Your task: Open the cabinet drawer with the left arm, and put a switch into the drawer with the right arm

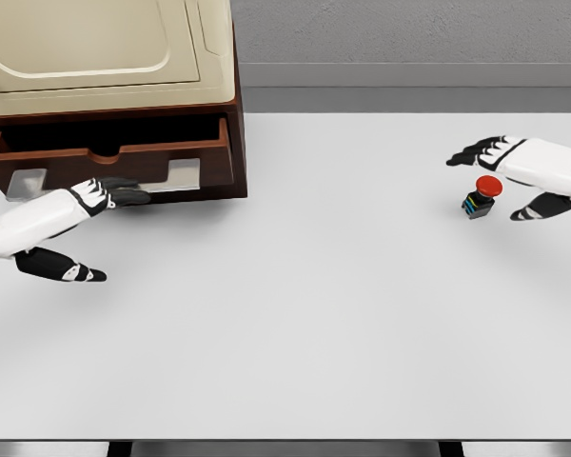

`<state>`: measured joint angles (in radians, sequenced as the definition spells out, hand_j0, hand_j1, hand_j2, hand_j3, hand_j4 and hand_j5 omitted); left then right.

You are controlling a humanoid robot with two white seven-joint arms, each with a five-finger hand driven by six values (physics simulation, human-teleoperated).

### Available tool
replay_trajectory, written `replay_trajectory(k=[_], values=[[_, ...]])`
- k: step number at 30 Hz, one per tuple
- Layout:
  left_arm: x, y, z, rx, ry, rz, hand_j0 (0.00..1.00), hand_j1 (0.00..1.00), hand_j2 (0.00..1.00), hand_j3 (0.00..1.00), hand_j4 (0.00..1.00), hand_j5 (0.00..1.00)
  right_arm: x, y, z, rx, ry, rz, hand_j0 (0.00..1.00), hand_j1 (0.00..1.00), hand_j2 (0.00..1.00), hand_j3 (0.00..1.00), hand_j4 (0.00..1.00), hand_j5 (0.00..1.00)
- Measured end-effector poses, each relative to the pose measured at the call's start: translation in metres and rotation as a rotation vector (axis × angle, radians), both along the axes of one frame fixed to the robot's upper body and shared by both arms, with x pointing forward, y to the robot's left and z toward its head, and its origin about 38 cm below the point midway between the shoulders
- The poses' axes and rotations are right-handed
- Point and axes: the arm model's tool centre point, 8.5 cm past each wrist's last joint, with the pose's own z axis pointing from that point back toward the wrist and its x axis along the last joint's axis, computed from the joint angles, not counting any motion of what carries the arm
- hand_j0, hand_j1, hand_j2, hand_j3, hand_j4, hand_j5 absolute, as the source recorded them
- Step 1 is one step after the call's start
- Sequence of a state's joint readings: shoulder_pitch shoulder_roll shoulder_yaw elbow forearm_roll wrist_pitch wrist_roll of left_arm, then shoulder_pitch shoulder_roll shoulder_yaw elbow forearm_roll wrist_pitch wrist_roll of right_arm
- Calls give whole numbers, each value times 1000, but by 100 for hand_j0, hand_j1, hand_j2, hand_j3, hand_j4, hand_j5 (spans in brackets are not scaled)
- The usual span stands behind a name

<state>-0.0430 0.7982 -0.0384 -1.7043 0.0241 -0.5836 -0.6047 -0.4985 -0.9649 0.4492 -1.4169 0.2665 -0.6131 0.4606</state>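
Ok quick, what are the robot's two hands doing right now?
Left hand: open, fingers lie on the drawer handle, holding nothing.
Right hand: open, fingers spread around the switch, not gripping it.

A white table (343, 314) fills most of the head view, with a grey wall behind it. At the upper left stands a dark brown cabinet (236, 114) with a cream appliance (105, 48) on top. Its drawer (114, 157) is pulled partly out, showing a dark gap above the front panel. The left hand (86, 214) comes in from the lower left, its dark fingers (124, 193) reaching up to the silver handle (186, 176) under the drawer front, thumb hanging lower. At the far right, the right hand (528, 176) is spread open around a small switch (481, 196) with a red button top and dark body, standing upright on the table between thumb and fingers, not visibly gripped
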Motion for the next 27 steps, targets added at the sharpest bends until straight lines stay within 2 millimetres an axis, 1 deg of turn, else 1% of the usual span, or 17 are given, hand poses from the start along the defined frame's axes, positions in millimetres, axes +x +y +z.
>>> replay_trajectory(k=[2, 4, 7, 8, 13, 19, 22, 23, 25, 26, 27], values=[[-6, 1, -2, -34, 13, 0, 100, 100, 100, 100, 100, 100, 0, 0, -2, 0, 6, 0, 100, 100, 100, 100, 100, 100], [-8, 3, 1, -20, 0, 4, 100, 100, 100, 100, 100, 100, 2, 0, -1, 0, 6, -2, 100, 100, 100, 100, 100, 100], [-24, 6, -3, -60, 22, 6, 100, 100, 100, 100, 100, 100, 2, 0, -3, -10, 19, -1, 100, 100, 100, 100, 100, 100], [-26, 8, 0, -47, 10, 13, 100, 100, 100, 100, 100, 100, 2, 0, -3, -12, 22, 0, 100, 100, 100, 100, 100, 100], [-26, 14, 19, -29, -55, 23, 100, 100, 100, 100, 100, 100, 4, 2, -3, -10, 23, 1, 100, 100, 100, 100, 100, 100], [-27, 18, 27, -30, -87, 26, 100, 100, 100, 100, 100, 100, 9, 1, -3, -4, 24, -9, 100, 100, 100, 100, 100, 100], [-24, 19, 37, -39, -122, 34, 100, 100, 100, 100, 100, 100, 10, 2, -6, -2, 30, -11, 100, 100, 100, 100, 100, 100], [-22, 19, 42, -50, -145, 38, 100, 100, 100, 100, 100, 100, 10, 2, -6, -1, 30, -11, 98, 98, 98, 98, 98, 98], [-17, 16, 51, -78, -189, 44, 100, 100, 100, 100, 100, 100, 14, 4, -2, 1, 20, -9, 96, 96, 96, 96, 96, 96], [-16, 15, 52, -93, -200, 46, 100, 100, 100, 100, 100, 100, 17, 5, 1, 2, 14, -9, 95, 95, 95, 95, 95, 95], [-14, 12, 54, -107, -215, 49, 100, 100, 100, 100, 100, 100, 18, 6, -3, 1, 25, -9, 95, 95, 95, 95, 95, 95]])
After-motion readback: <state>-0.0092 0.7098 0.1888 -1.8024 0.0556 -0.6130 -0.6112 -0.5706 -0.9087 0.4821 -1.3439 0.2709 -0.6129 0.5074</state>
